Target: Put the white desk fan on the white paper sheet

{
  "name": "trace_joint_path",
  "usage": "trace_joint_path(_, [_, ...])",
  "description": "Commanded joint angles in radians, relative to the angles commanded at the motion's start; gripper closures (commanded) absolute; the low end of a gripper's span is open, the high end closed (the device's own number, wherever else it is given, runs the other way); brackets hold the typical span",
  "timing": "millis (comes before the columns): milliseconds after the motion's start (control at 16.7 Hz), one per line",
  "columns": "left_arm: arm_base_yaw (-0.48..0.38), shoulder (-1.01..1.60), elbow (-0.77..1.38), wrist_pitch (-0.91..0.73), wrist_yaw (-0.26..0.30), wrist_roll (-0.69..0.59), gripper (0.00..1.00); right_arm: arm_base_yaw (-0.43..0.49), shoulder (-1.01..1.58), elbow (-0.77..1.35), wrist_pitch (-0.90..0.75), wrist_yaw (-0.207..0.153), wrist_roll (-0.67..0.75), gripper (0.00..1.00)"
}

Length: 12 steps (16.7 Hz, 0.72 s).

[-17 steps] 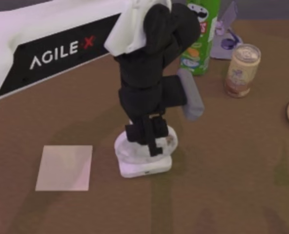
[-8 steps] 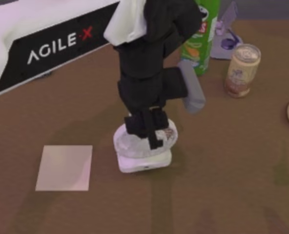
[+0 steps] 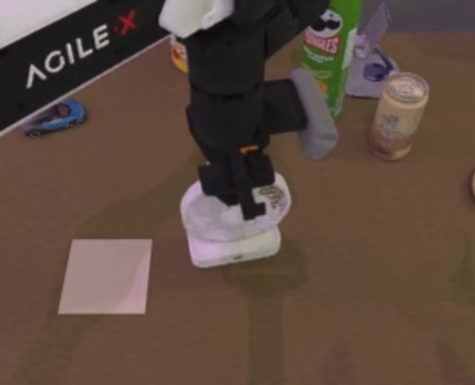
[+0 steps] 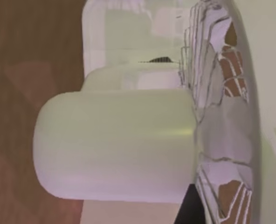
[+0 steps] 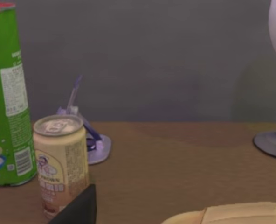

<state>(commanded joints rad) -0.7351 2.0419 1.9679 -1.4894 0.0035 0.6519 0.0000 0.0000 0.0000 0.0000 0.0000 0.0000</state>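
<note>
Now left hand [image 3: 241,192] on white desk fan [image 3: 231,228]

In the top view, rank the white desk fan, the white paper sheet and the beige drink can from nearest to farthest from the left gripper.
1. white desk fan: directly under the left gripper, mid-table.
2. white paper sheet: flat on the table, to the fan's left and nearer the lower edge.
3. beige drink can: upright at upper right, beside the green chip tube.
</note>
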Motion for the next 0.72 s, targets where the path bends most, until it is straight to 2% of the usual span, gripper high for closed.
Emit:
trace_joint_path(120, [-0.004, -0.004, -0.005, 0.003, -0.001, 0.004, 1.0, 0.0, 0.0, 0.0, 0.0, 0.0, 0.0, 0.0])
trace_joint_path(300, [0.043, -0.052, -0.072, 0.016, -0.001, 0.071, 1.0, 0.0, 0.0, 0.0, 0.0, 0.0, 0.0, 0.0])
trace_joint_path(720, [0.278, -0.306, -0.407, 0.092, 0.002, 0.425, 1.0, 0.0, 0.0, 0.0, 0.0, 0.0, 0.0, 0.0])
